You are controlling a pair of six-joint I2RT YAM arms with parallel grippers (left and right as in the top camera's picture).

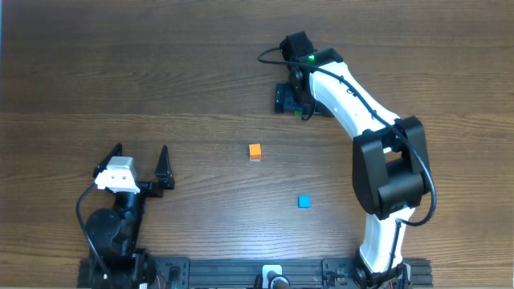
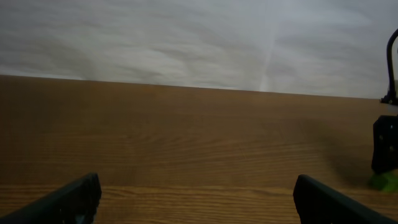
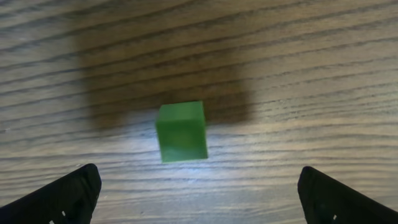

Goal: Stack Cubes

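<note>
Brown wood table (image 1: 120,64); pale wall (image 2: 186,37) bkgd.

Dark wooden table (image 1: 120,72) showing a strong grain and a soft sheen, the green cube (image 3: 181,132) on it smooth and matt like plastic, the right arm (image 1: 347,103) cased in glossy white shell with matt black joints.

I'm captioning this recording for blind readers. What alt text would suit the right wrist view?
A small green cube sits alone on a wood-grain table, centred ahead of the right claw. The claw's two dark fingers are spread wide open to either side and do not touch the cube.
</note>
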